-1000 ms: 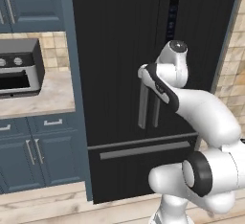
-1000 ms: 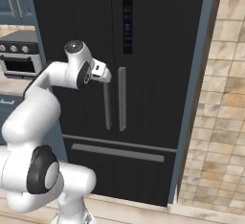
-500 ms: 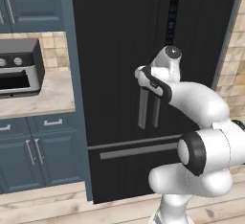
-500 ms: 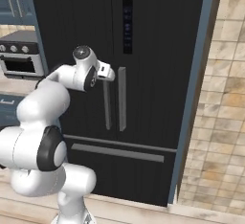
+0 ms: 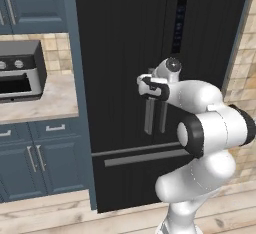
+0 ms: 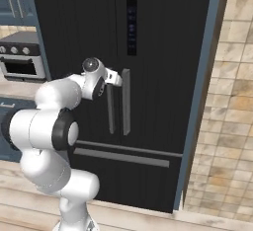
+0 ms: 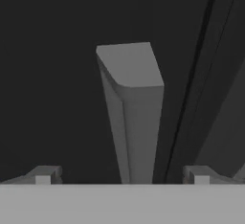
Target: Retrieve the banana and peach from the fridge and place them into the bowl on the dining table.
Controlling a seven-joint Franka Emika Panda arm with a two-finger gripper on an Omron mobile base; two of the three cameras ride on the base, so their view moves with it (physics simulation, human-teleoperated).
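The fridge (image 5: 120, 53) (image 6: 163, 67) is a tall black double-door unit, and both doors are shut. Two long grey handles hang side by side at its middle seam. My gripper (image 5: 145, 85) (image 6: 117, 79) is at the top end of the left handle (image 5: 149, 118) (image 6: 110, 112). In the hand view the gripper (image 7: 122, 175) stands open, with that handle (image 7: 134, 122) rising between the two fingertips (image 7: 44, 174), untouched by either. The banana, peach, bowl and dining table are out of view.
A dark toaster oven (image 5: 17, 70) sits on a beige stone counter (image 5: 47, 103) left of the fridge, above blue-grey cabinets (image 5: 35, 158). A tan stone wall (image 6: 230, 106) closes off the right side. Wooden floor runs along the front.
The arm has pushed forward toward the fridge, bringing the hand closer against the top of the left handle. The jaws stay open and the doors stay shut.
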